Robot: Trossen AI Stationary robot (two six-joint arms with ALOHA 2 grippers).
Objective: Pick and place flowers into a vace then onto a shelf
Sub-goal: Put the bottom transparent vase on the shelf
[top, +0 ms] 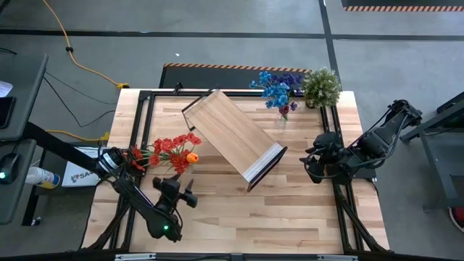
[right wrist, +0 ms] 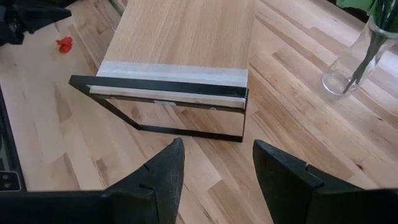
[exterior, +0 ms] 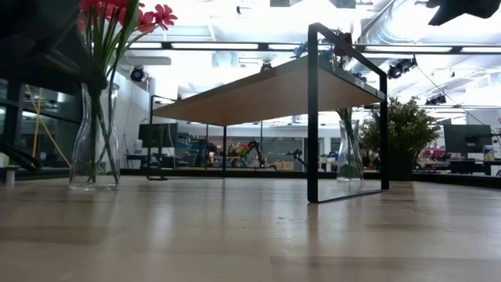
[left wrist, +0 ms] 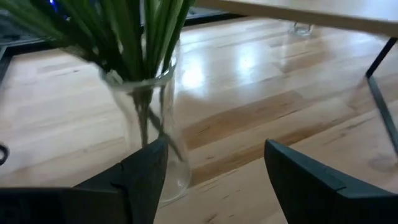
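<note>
Text | white box [top: 76, 175] by table's left edge — "SA…", partly hidden

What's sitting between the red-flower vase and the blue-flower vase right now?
The shelf lies between them, angled across the table. The high view shows it between the red flowers' vase and the blue flowers' vase; the low view confirms it.

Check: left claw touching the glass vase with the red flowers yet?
Cannot tell. In the left wrist view one finger overlaps the vase, so neither a gap nor contact shows; the other stands clear.
</note>
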